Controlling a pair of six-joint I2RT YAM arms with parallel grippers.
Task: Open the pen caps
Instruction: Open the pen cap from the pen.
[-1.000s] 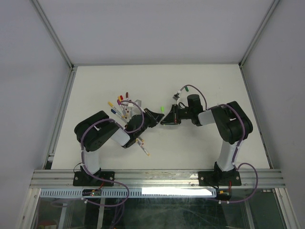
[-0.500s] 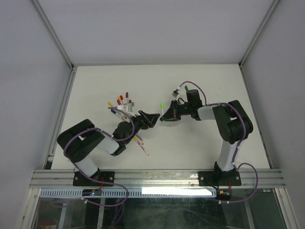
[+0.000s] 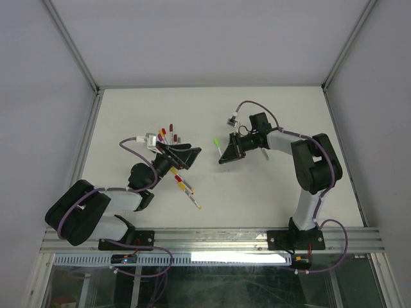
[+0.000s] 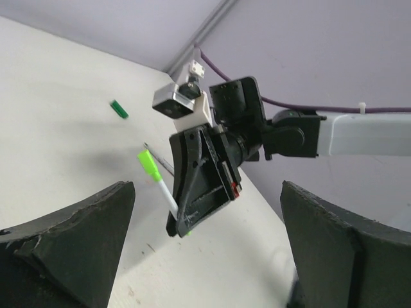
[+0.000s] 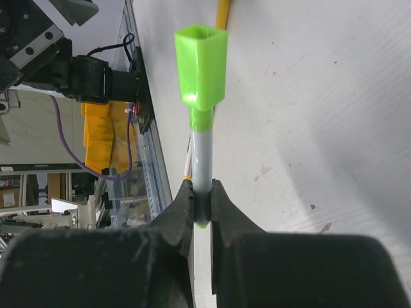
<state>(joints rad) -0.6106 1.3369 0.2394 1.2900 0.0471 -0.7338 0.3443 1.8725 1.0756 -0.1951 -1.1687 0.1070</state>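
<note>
The right gripper (image 5: 201, 192) pinches the white barrel of a pen (image 5: 203, 154) between its closed fingers, near the lower end. The bright green cap (image 5: 200, 63) sits on the far end of this pen, held off the table (image 3: 270, 109). The left gripper (image 3: 191, 159) is near it, its fingers (image 4: 77, 237) spread wide with nothing between them. Just beside that gripper lies a bunch of pens with red and yellow caps (image 3: 164, 134), three more pens (image 3: 186, 189) lie nearer the bases, and a dark green cap (image 4: 119, 109) lies alone on the table.
</note>
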